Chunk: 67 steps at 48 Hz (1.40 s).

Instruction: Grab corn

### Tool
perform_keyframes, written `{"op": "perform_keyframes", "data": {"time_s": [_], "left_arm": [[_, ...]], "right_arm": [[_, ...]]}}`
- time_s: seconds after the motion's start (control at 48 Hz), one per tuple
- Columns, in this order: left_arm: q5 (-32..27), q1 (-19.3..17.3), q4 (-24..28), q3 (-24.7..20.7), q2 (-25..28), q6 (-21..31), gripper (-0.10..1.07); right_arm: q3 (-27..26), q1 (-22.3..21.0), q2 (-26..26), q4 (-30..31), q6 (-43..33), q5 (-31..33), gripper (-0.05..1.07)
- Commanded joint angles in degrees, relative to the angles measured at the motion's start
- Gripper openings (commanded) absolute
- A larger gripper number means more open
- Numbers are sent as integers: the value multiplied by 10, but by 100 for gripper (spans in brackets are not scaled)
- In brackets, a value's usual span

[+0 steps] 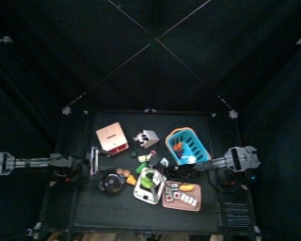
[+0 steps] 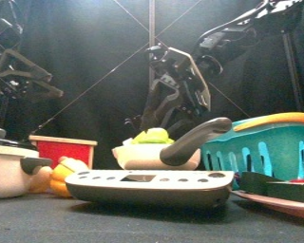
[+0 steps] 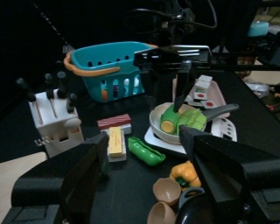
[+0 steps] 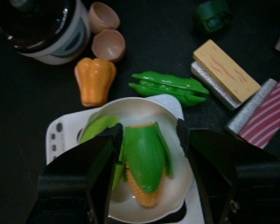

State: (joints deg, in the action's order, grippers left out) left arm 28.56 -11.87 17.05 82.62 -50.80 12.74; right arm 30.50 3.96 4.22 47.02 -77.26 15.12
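Observation:
The corn [image 4: 143, 164], yellow in a green husk, lies in a small white pan [image 4: 168, 108] that stands on a scale [image 2: 148, 186]. It also shows in the left wrist view [image 3: 185, 120], the front view [image 2: 152, 136] and the top view [image 1: 150, 178]. My right gripper [image 4: 157, 179] is open and hangs just above the pan, one jaw on each side of the corn, not touching it. It also shows in the front view [image 2: 175, 87]. My left gripper [image 3: 149, 188] is open and empty at the table's left side [image 1: 80, 169].
Around the pan lie an orange pepper [image 4: 94, 80], a green pea pod [image 4: 168, 85], a butter stick [image 4: 224, 68], two egg shells [image 4: 105, 42] and a pot [image 4: 43, 26]. A teal basket [image 1: 184, 144], a red box [image 1: 112, 136] and a white knife block [image 3: 55, 118] stand behind.

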Motion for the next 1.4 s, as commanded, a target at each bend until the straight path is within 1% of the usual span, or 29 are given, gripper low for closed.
{"op": "perform_keyframes", "data": {"time_s": [0.0, 0.229, 0.562, 0.833, 1.104, 1.375], "left_arm": [[2, 1, 1, -17, 11, -1, 99], [2, -2, 0, -17, 11, -1, 98], [2, -2, 0, -14, 11, -1, 99], [-3, -4, 0, -13, 11, -1, 99], [-20, -12, -1, -13, 11, -1, 99], [-20, -14, -1, -13, 11, -1, 98]], "right_arm": [[-4, 8, -25, -2, 1, 20, 87], [-6, 29, -25, -4, 1, 52, 87], [-6, 46, -39, -4, 1, 59, 87], [-4, 42, -23, -6, 1, 61, 87], [-5, 42, -4, -17, 1, 61, 87], [-6, 41, 15, -19, 1, 61, 87]]}}
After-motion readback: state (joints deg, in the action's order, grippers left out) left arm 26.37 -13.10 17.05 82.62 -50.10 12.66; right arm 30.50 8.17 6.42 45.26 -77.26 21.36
